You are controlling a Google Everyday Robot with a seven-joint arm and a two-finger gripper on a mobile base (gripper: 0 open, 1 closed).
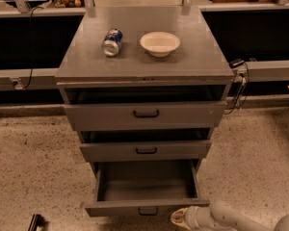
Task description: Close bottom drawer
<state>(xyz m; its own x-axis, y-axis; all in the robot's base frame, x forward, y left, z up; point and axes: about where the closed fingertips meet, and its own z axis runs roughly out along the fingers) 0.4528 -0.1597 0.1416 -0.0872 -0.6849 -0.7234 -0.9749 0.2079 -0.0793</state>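
The bottom drawer (147,207) is the lowest of three grey drawers in the grey cabinet (144,64). It stands pulled far out and looks empty, with its small black handle at the middle of its low front. The middle drawer (145,150) and top drawer (145,114) are each pulled out a little. My gripper (179,218) is at the bottom edge of the view, just below the right part of the bottom drawer's front, on the end of my pale arm (231,218) coming in from the lower right.
A blue soda can (112,42) lies on its side on the cabinet top next to a white bowl (160,43). A black cable and plug (238,81) hang at the cabinet's right side. Speckled floor surrounds the cabinet. A small dark object (35,222) lies at lower left.
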